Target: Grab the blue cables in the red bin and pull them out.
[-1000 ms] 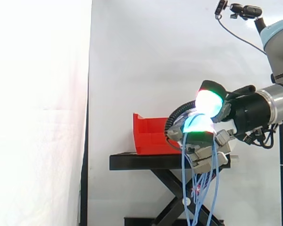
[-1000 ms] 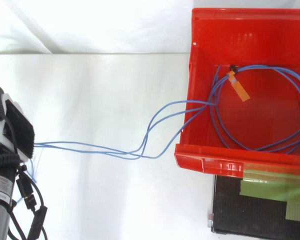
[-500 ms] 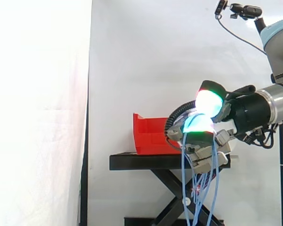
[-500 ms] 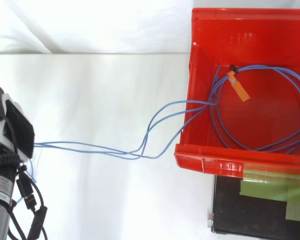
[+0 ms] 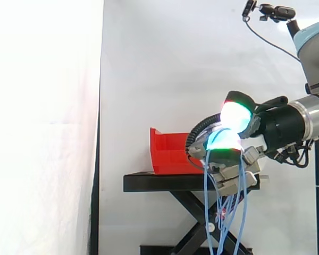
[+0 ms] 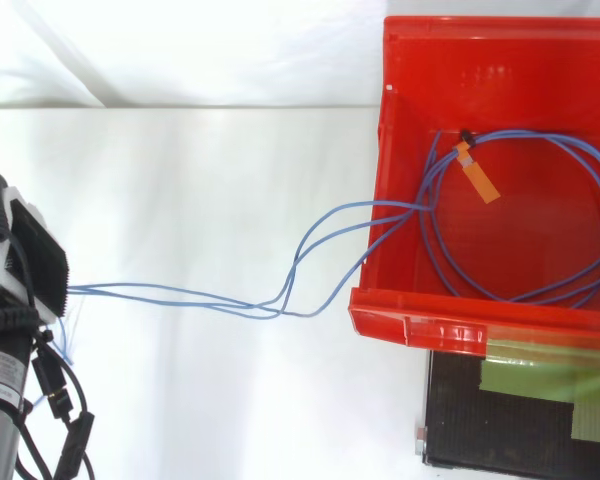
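The red bin [image 6: 420, 325] stands at the right of the top view, on the black stand [image 5: 165, 183]. A coil of blue cables [image 6: 540, 290] lies inside it, bound by a black tie with an orange tag [image 6: 477, 178]. Several strands leave over the bin's left wall and stretch across to my hand [image 6: 25, 265] at the left edge. From the side, my hand [image 5: 231, 139] hangs to the right of the bin, fingers curled round the blue cables [image 5: 243, 207], its pads glowing white and green. Loose loops dangle below it.
A white curtain hangs behind the work. The scissor frame of the stand [image 5: 194, 212] sits below the hand, with the hanging cable loops in front of it. Green tape [image 6: 540, 375] marks the stand top beside the bin.
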Controlling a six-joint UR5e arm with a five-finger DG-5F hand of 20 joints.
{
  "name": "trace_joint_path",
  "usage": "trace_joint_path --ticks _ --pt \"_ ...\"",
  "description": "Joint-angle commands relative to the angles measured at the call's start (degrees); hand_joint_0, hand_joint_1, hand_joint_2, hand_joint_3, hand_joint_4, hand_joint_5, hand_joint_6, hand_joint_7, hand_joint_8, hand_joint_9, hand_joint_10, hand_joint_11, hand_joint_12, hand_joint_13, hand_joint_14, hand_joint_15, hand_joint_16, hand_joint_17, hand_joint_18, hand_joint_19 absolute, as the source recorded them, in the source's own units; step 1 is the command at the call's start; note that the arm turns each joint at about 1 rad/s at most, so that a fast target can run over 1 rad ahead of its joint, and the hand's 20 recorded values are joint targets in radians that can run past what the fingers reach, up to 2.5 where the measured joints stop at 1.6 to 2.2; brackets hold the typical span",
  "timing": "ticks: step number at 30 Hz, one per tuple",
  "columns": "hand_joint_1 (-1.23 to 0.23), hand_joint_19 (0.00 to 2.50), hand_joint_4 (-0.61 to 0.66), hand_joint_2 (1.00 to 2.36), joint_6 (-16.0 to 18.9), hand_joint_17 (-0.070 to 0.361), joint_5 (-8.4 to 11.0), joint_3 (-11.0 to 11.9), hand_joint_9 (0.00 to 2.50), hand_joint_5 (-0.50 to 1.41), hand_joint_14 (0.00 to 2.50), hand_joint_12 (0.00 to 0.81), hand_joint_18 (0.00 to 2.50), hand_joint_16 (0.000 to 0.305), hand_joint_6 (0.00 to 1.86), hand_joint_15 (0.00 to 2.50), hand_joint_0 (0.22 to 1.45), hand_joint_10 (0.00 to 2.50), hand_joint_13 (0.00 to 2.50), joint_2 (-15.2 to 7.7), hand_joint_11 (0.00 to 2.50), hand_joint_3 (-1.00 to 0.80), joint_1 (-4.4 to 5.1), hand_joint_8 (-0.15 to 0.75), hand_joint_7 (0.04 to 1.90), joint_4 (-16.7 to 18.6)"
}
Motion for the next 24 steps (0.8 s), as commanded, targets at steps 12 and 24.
trace_joint_path --ticks 12,24 --pt "-0.97 1.43 0.2 1.0 0.07 0.101 0.0 0.0 1.31 0.66 1.16 0.36 1.06 0.045 1.39 1.15 0.98 0.0 1.14 -0.03 1.54 -1.0 -0.07 0.279 0.25 0.0" --pt "-0.99 1.44 0.18 1.0 0.07 0.096 0.0 0.0 1.37 0.69 1.41 0.329 1.18 0.043 1.4 1.03 1.01 0.0 1.17 -0.03 1.53 -1.0 0.02 0.27 0.2 0.0"
